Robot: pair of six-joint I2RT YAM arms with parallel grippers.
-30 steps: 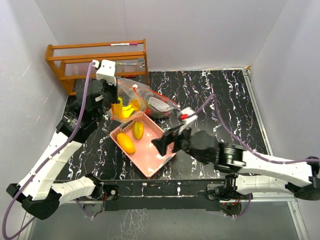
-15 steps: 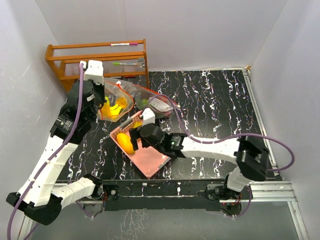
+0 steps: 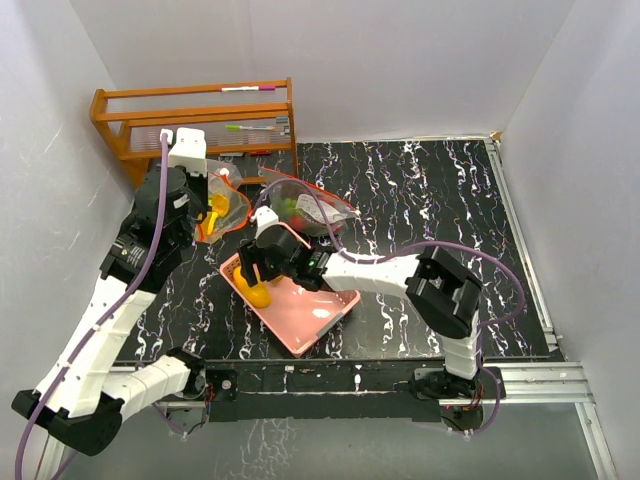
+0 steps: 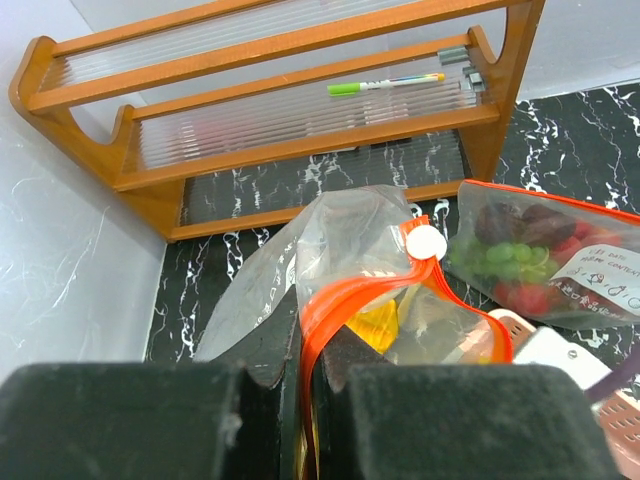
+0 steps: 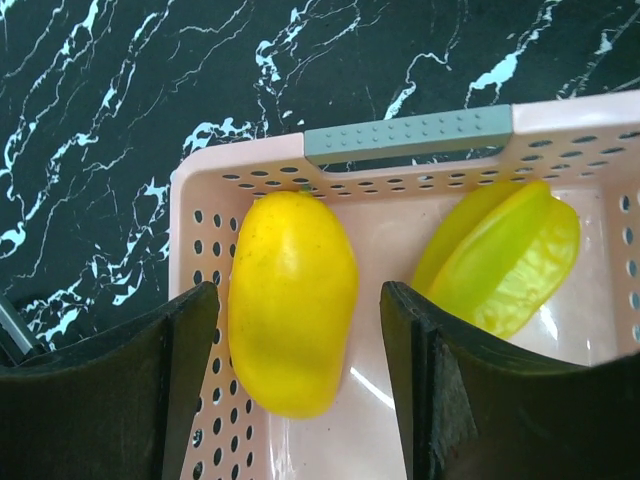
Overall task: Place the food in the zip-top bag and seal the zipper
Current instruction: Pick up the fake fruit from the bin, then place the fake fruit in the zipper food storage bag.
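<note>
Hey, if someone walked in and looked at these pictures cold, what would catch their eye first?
Probably the pink basket on the black marbled table, where the open right gripper straddles a yellow mango-like fruit beside a yellow-green fruit. Next, the left gripper pinching the orange zipper edge of a clear zip-top bag in front of the wooden rack.

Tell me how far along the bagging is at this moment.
Done: a yellow fruit sits inside the zip-top bag, whose orange zipper strip the left hand pinches; a second bag beside it holds green and red pieces. In hand: the open right hand straddles the yellow mango in the pink basket, not yet closed on it. Left: bag the mango and the star fruit, then seal the zipper.
</note>
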